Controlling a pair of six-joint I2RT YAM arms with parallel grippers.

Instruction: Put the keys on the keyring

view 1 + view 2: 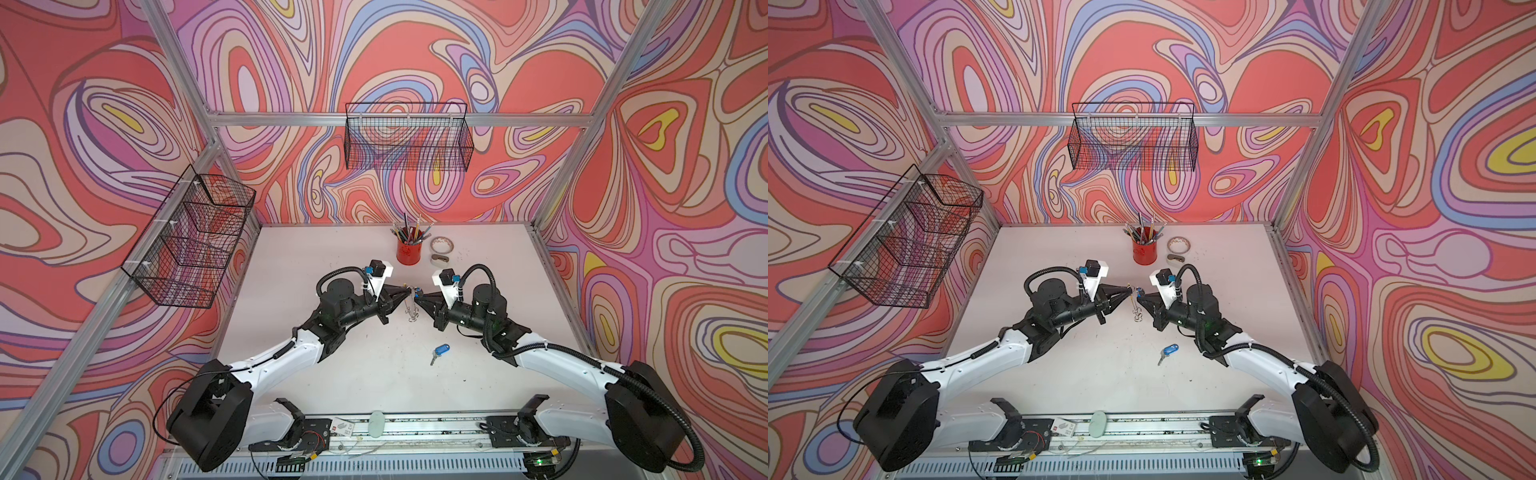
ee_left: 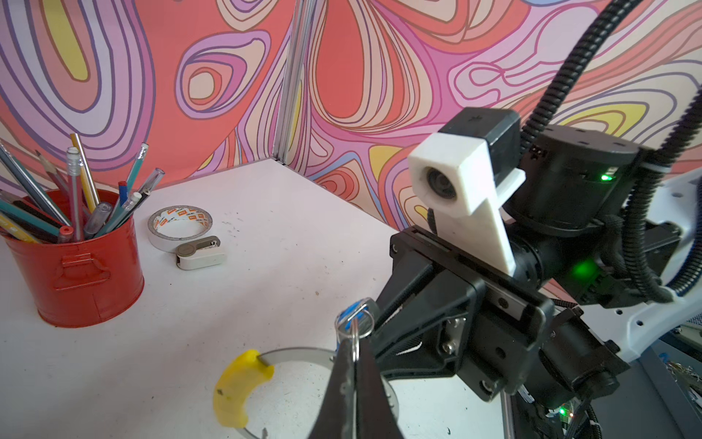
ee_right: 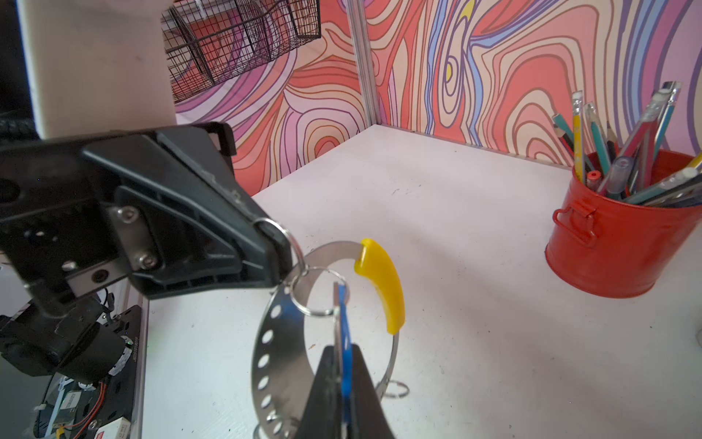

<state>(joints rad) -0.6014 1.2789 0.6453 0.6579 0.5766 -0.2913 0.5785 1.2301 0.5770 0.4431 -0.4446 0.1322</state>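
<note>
Honestly, about halfway at best. My left gripper (image 3: 275,237) is clamped on a little wire loop of the keyring (image 3: 281,342), which dangles over the table (image 1: 374,382) between both arms. My right gripper (image 3: 340,357) pinches the held key (image 3: 345,327) by its blue tag, its split ring (image 3: 317,314) against the hoop; threaded or not, can't tell. The second key (image 1: 439,352) lies untouched on the table.

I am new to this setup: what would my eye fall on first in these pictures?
Above the table's middle, the left gripper and right gripper meet tip to tip at the keyring with its yellow segment, the left pinching a small ring, the right a blue tag. A second blue-tagged key lies alone on the table.
</note>
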